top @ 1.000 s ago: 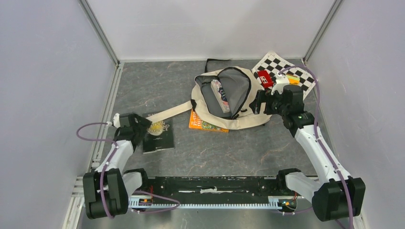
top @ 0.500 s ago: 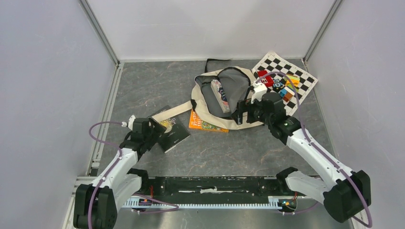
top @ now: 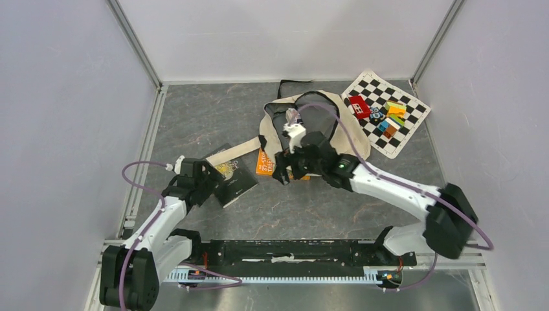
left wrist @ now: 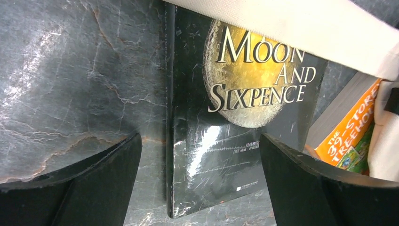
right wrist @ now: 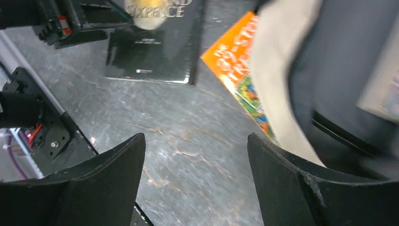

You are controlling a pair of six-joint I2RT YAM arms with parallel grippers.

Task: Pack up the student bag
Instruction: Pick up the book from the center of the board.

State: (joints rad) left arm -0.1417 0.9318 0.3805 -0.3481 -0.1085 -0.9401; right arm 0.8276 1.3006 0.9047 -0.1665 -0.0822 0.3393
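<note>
Top external view shows the right gripper (top: pixel 283 173) after a swing across the student bag (top: pixel 357 141): one second ago it sits at the bag's right side, and now it hangs over the bag's near-left edge, directly above the orange book (top: pixel 264 163). Note that its fingers (right wrist: pixel 84 188) stand wide apart and hold nothing. Judge this as a sweep left over the orange book, towards the black book. Check the left gripper (top: pixel 208 183) next: over the same second the black book (left wrist: pixel 226 117) turns from square to slanted and ends up with its far corner under the bag's strap (left wrist: pixel 291 28); over the last half-second neither arm nor book shifts. The left claw is also wide, its fingers (left wrist: pixel 70 188) straddling the book's near end without closing on it. Locate the student bag at the far centre of the table (top: pixel 213 116), lying flat with its mouth open and grey lining exposed. Inside it you see one pale item (top: pixel 292 116), partly hidden by the right arm; nothing more can be confirmed in there. Both books remain outside, the orange one tucked partly under the bag's cream edge. Beside the bag, the checkered mat (top: pixel 408 129) carries several coloured blocks (top: pixel 387 120).
</note>
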